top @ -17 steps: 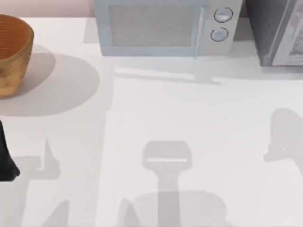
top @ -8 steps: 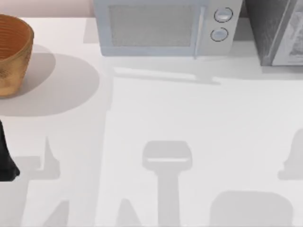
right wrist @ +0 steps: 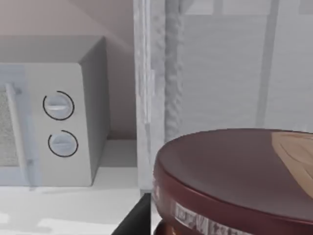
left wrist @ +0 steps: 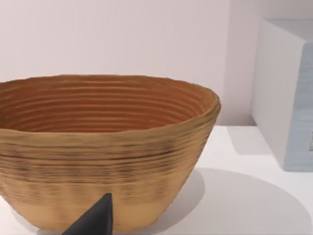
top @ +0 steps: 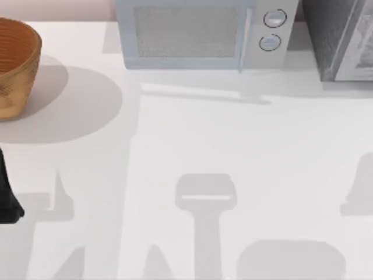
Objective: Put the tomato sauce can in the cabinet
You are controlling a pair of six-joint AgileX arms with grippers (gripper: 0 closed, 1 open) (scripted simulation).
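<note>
The tomato sauce can (right wrist: 234, 181) looms close in the right wrist view, its dark maroon top and a strip of label showing. My right gripper (right wrist: 146, 218) is shut on it, one dark finger (right wrist: 134, 220) beside its wall. Behind the can rises the grey cabinet (right wrist: 220, 63) with its speckled edge and ridged panel. In the top view the cabinet (top: 338, 35) stands at the table's far right corner. My left arm (top: 7, 198) is parked at the table's left edge.
A pale microwave (top: 198, 35) with two round knobs stands at the back centre, left of the cabinet. A woven brown basket (top: 14, 64) sits at the far left, just ahead of the left gripper (left wrist: 95, 220). Arm shadows lie on the white table (top: 233, 146).
The right arm's shadows on the table's right side shifted down and toward the right edge, then slightly left. The left arm, basket and microwave have not moved.
</note>
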